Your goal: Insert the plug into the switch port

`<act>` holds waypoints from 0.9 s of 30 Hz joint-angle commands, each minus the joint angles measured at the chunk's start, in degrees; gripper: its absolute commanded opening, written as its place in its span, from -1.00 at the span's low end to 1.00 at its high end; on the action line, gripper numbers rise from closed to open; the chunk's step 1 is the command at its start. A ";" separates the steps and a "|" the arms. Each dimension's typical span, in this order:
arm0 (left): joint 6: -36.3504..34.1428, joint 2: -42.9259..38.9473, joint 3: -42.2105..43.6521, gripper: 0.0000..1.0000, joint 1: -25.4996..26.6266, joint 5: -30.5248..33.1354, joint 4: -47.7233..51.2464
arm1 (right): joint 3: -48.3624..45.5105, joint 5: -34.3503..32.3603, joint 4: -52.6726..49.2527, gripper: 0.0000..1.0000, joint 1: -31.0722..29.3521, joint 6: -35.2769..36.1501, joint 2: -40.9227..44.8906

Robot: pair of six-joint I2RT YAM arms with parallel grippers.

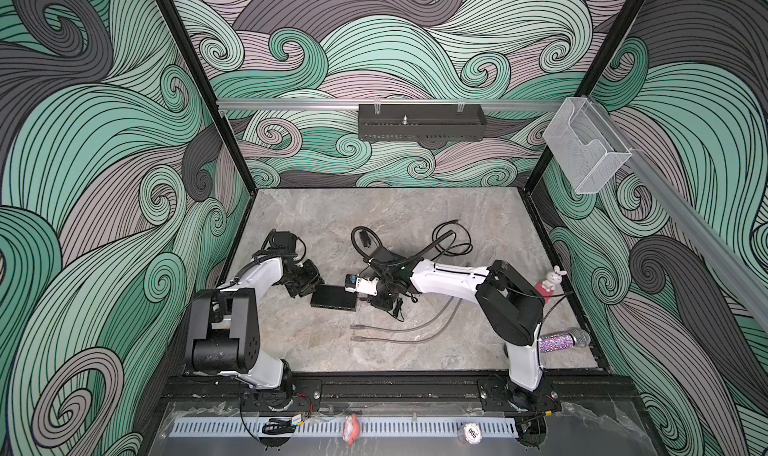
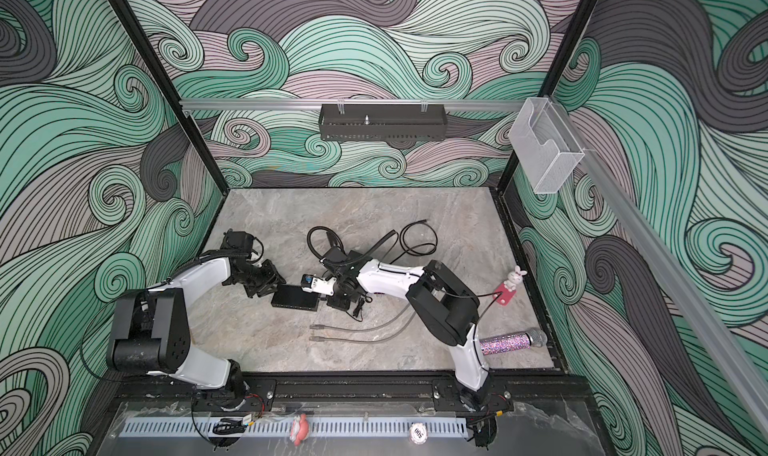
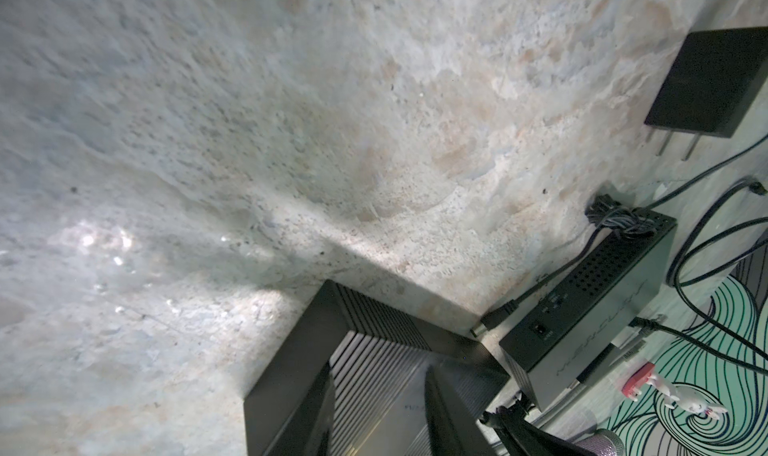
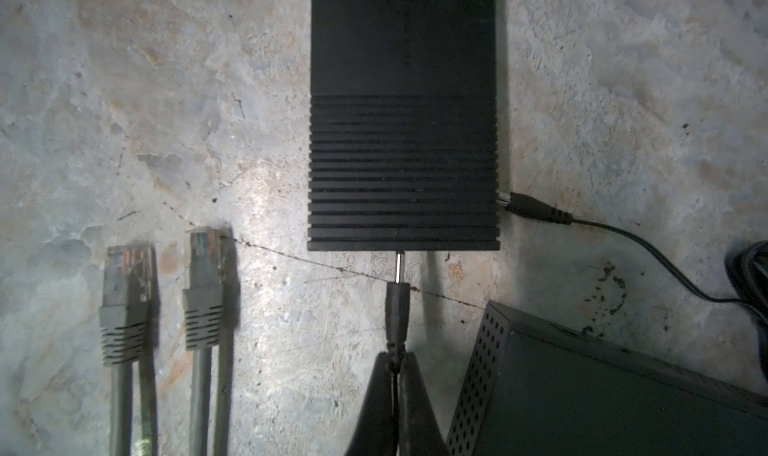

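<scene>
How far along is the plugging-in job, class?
Done: the right gripper has the black barrel plug pinched between its jaws. In hand: the metal pin sits at the edge of the ribbed black switch box, mostly exposed. Left: seating it fully.

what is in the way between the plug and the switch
Nothing visible. The right gripper holds the plug with its metal tip right at the switch's edge. The two grey cables and the other black box lie off to the sides, apart from that line.
</scene>
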State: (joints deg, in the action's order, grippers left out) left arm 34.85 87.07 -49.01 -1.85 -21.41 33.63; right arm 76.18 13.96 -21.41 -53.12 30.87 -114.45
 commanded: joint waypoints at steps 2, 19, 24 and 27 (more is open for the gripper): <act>-1.34 1.81 -0.79 -0.19 -0.26 2.47 2.06 | -0.71 0.30 0.49 -1.00 0.22 -1.01 -1.30; -5.47 0.58 -2.05 -0.32 0.31 6.21 4.95 | -1.04 0.73 2.23 -1.00 0.30 -1.60 -1.18; -5.49 2.25 -2.11 -0.31 0.31 4.52 4.25 | -0.77 0.82 2.67 -1.00 0.50 -1.82 -1.30; -5.50 2.25 -1.88 -0.32 0.44 4.35 4.06 | -0.72 1.23 2.78 -1.00 0.54 -2.03 -1.43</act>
State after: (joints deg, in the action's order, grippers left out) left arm 29.98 88.86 -49.87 -1.78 -16.19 37.39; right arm 75.07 14.02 -19.42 -53.04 29.54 -115.13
